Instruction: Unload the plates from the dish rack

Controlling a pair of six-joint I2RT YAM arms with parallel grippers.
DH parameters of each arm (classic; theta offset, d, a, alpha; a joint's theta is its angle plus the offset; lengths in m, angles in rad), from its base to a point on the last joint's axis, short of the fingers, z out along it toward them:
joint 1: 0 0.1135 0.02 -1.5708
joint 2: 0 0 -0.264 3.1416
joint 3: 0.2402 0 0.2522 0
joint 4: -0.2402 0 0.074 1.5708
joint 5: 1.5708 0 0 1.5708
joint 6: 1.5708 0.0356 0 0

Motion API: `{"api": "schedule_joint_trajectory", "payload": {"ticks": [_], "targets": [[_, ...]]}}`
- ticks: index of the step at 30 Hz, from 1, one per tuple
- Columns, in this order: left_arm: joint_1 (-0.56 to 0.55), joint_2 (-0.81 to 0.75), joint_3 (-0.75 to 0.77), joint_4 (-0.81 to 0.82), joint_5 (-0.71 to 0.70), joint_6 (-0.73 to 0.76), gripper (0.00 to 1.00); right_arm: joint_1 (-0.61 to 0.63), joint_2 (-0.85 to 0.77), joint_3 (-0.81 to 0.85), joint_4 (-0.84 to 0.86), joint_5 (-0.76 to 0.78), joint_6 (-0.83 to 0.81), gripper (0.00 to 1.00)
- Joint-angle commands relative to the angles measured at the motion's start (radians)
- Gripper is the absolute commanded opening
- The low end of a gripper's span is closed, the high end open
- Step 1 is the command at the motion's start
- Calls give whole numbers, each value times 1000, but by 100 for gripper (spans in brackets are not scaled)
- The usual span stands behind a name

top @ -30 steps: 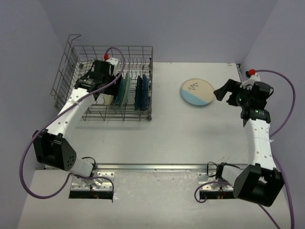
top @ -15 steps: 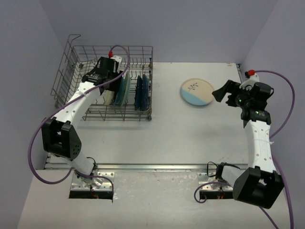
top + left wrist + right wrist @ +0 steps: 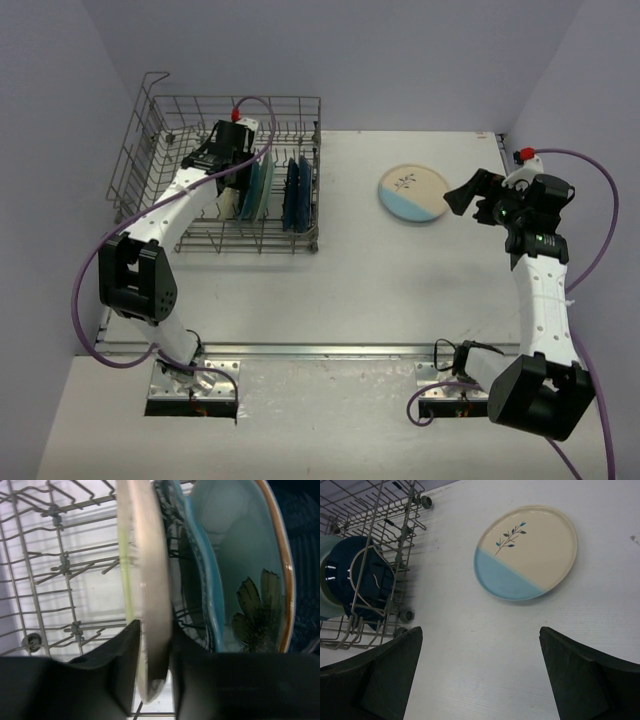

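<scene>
1. Bench (image 3: 380,290): unchanged over the last second. It carries one unloaded plate, the cream-and-blue twig plate (image 3: 413,192), lying flat, well apart from the rack.
2. Dish rack (image 3: 280,110): same spot at the far left. Every other plate is standing between its tines.
3. Left arm (image 3: 170,210): the main change. Its elbow has swung inward and the wrist has pushed deeper over the row of plates.
4. Right arm (image 3: 540,290): barely shifted. It hangs just right of the twig plate.
5. Plates in the rack: the cream plate (image 3: 145,555) is upright, with a teal scalloped plate (image 3: 197,555) just beside it. The dark blue plates (image 3: 295,185) sit further right.
6. Left pincer (image 3: 154,630): it now straddles the cream plate's upper rim, one finger on each face, and looks clamped on it. We judge the grasp made and the lift-out next. The teal neighbour is close, so we would pull straight up.
7. Right pincer (image 3: 480,630): fingers wide apart and holding nothing.
</scene>
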Motion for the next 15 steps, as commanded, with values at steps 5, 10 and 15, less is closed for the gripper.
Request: {"api": "schedule_joint_trajectory", "payload": {"ticks": [5,10,15], "targets": [[11,-16,49,17,16,-23,10,3,-23,-24,58,-51,45,99],[11,-33,90,-31,25,-30,0,2,-10,-16,78,-72,72,99],[9,-66,169,-74,47,-16,0,2,-4,-1,63,-89,63,99]]}}
